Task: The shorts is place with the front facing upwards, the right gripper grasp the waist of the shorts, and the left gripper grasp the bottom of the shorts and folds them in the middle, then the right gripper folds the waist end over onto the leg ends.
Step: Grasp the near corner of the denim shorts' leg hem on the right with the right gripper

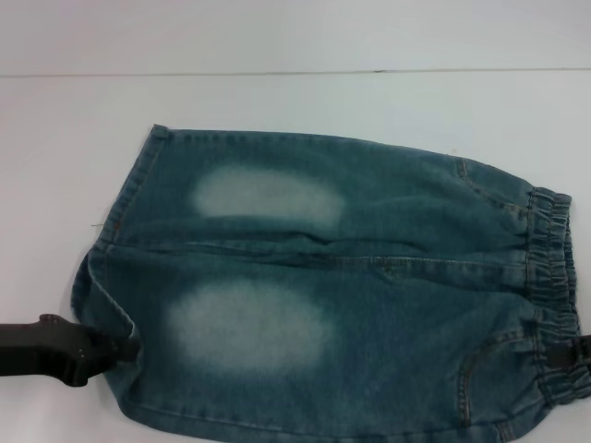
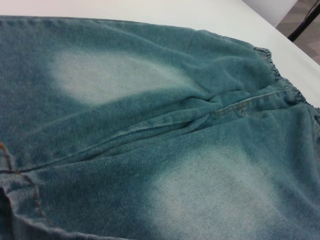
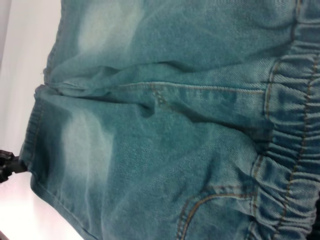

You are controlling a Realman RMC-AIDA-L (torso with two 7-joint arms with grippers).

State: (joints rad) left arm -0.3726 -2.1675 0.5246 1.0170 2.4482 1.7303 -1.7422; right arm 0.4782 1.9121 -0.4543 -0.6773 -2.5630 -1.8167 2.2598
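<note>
The shorts [image 1: 369,277] lie flat and front up on the white table, two pale oval patches showing. Their gathered waist [image 1: 554,268] is at the right and the bottom of the shorts [image 1: 120,212] at the left. My left gripper [image 1: 129,349] reaches in from the left edge and is shut on the hem of the near leg, which is slightly raised there. It also shows small in the right wrist view [image 3: 10,164]. Only the black tip of my right gripper [image 1: 559,358] shows, open at the near end of the waistband. Denim [image 2: 150,150] and the waistband [image 3: 295,125] fill both wrist views.
The white table [image 1: 277,101] extends behind and to the left of the shorts, with a seam line across the back. Past the table's far edge, a dark stand [image 2: 305,22] shows in the left wrist view.
</note>
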